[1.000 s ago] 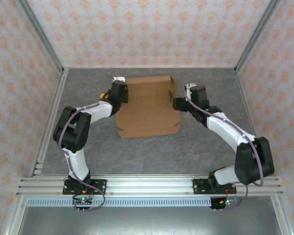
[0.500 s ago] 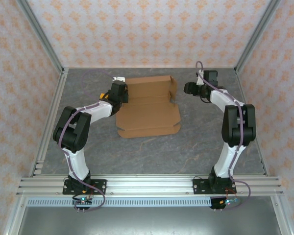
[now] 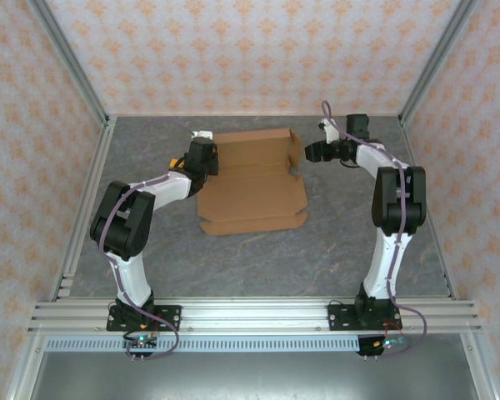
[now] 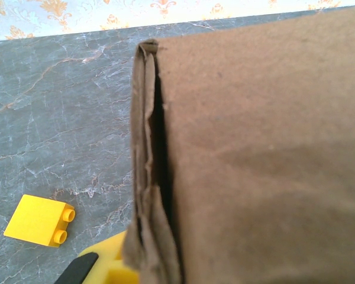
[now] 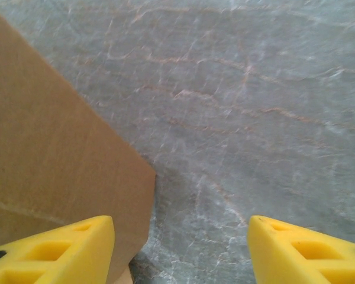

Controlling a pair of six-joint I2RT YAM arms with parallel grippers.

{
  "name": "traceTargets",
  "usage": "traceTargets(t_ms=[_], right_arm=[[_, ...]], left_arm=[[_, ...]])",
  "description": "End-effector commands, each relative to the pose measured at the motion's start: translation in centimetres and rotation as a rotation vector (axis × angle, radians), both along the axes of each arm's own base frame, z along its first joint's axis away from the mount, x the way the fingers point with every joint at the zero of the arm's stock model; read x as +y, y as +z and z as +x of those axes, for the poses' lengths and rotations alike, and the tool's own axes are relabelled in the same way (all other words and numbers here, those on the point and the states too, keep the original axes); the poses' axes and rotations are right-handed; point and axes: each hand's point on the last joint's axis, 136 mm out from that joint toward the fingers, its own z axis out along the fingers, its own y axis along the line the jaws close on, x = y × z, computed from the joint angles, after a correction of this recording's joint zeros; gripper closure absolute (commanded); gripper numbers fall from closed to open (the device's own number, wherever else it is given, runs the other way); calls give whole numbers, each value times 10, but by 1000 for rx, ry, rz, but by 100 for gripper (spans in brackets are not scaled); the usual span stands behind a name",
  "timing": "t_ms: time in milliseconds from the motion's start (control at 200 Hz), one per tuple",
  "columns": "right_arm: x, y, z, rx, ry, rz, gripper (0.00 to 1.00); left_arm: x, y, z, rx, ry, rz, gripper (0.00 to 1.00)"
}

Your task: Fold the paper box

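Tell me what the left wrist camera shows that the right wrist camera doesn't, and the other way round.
Left wrist view adds: a yellow toy brick lying on the table left of the paper box, the box's layered folded edge close up, and a strip of patterned wall beyond. Right wrist view adds: the right gripper, open, its yellow fingers spread apart over bare table, a box corner beside one of them. Both share the brown cardboard and the grey marbled table.
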Motion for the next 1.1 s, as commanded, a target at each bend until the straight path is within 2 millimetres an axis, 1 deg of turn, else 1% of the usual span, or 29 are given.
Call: traceTargets(t_ms=[0, 185, 265, 405, 525, 856, 1021, 1096], right_arm=[[16, 5, -5, -31, 153, 53, 40], [35, 4, -10, -36, 242, 82, 42], [40, -1, -11, -37, 260, 75, 43], [48, 2, -12, -56, 294, 75, 45], [51, 1, -15, -53, 319, 63, 45], [51, 6, -17, -65, 364, 27, 45], [54, 8, -26, -57, 455, 23, 46], [56, 8, -33, -72, 503, 26, 44]], left_arm=[[-2, 19, 0, -19, -12, 19, 100], [-2, 19, 0, -19, -12, 20, 100], [-2, 18, -1, -16, -12, 23, 100], [-2, 19, -1, -16, -14, 22, 100], [-2, 18, -1, -15, -14, 22, 100], [-2, 20, -2, -15, -16, 22, 100], [-2, 20, -2, -16, -14, 22, 100], [-2, 19, -2, -15, -14, 23, 100]])
